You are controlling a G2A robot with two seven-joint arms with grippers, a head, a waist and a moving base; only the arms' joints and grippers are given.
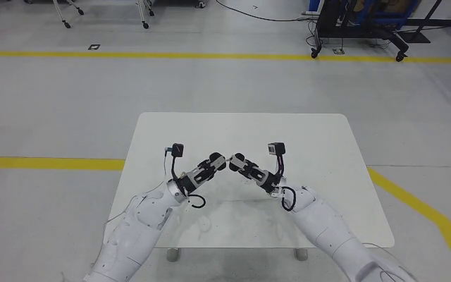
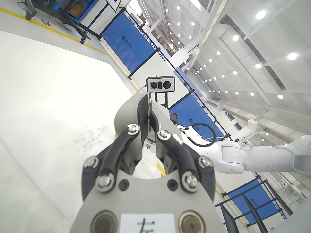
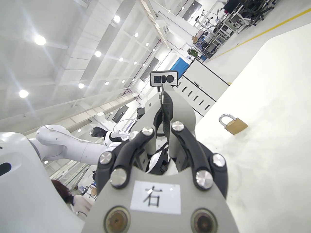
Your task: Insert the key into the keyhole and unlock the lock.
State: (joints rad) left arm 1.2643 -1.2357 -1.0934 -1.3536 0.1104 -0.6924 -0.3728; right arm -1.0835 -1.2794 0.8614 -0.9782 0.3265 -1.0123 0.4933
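Padlock (image 3: 234, 125) — its keyhole too small to tell.

brass padlock (image 3: 235, 126) with silver shackle, lying flat on white table (image 3: 267, 151)

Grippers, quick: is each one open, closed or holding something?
Left gripper: closed, no object visible in it.
Right gripper: closed, holding the key; padlock lies apart on the table.

Brass-look metal padlock (image 3: 235, 126), dull sheen, smooth matt white table (image 3: 267, 158)
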